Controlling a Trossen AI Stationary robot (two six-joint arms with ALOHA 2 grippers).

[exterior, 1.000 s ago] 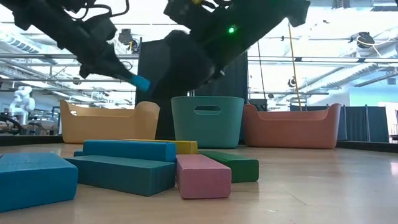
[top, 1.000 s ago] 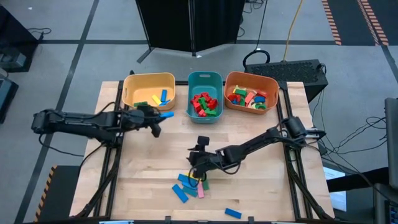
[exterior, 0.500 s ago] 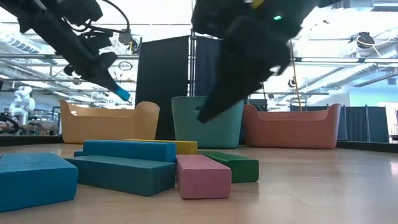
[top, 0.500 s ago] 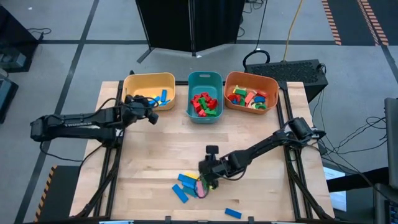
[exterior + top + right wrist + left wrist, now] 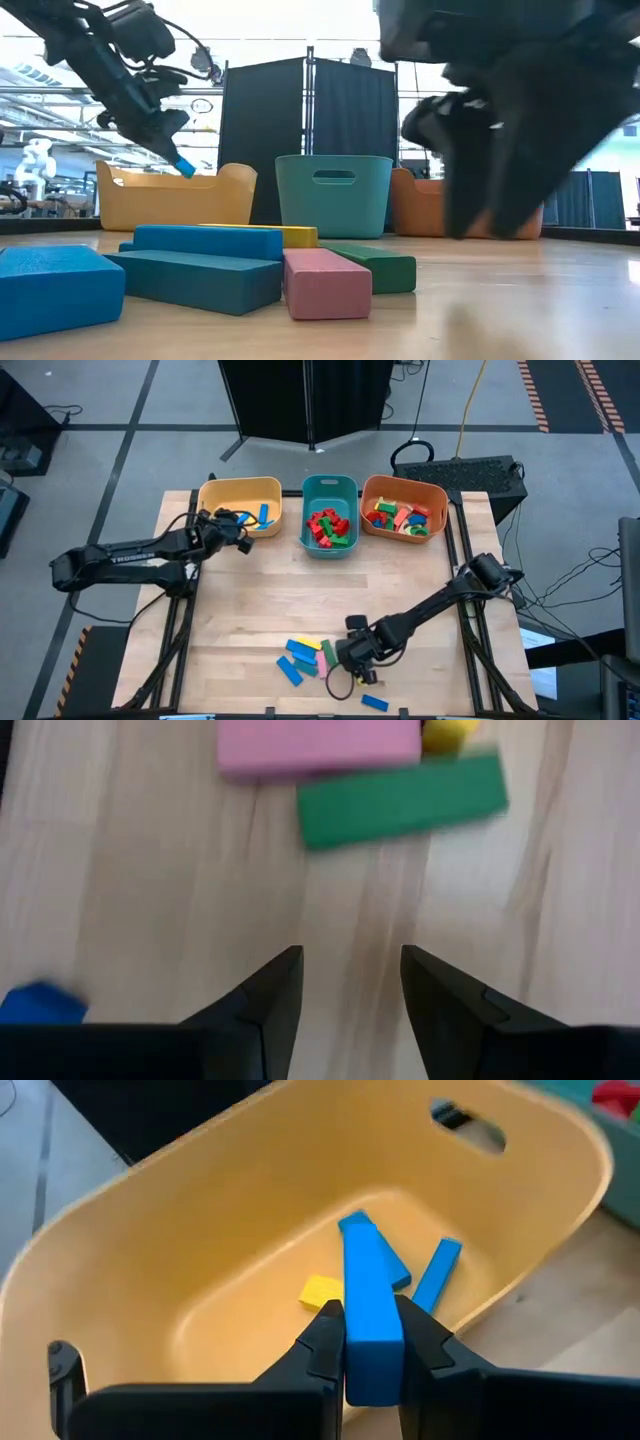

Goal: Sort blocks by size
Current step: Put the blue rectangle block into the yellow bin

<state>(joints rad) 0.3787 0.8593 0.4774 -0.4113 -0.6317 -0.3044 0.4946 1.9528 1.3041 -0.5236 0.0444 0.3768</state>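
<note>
My left gripper is shut on a long blue bar and hovers over the near wall of the yellow bin. The bar's free end slants down toward the bin. Two blue bars and a yellow piece lie on the bin's floor. My right gripper stands open, pointing down at bare wood just right of the pile of blocks near the front edge. Past its fingertips lie a pink block and a green block. My left gripper pinches the blue bar's two long sides between its two fingers, near the bar's near end. The fingers lie along the bar, which sticks out past the fingertips. It slants downward over the yellow bin, lifted clear of everything.
A teal bin with red and green blocks and an orange bin with mixed blocks stand beside the yellow one along the far edge. A lone blue block lies at the front right. Bare wood fills the table's middle.
My left gripper has carried the blue bar toward the far edge, from beside the yellow bin to over its near wall, and tipped downward. My right gripper has gone toward the near edge and somewhat right, past the pile, tipping steeply downward.
</note>
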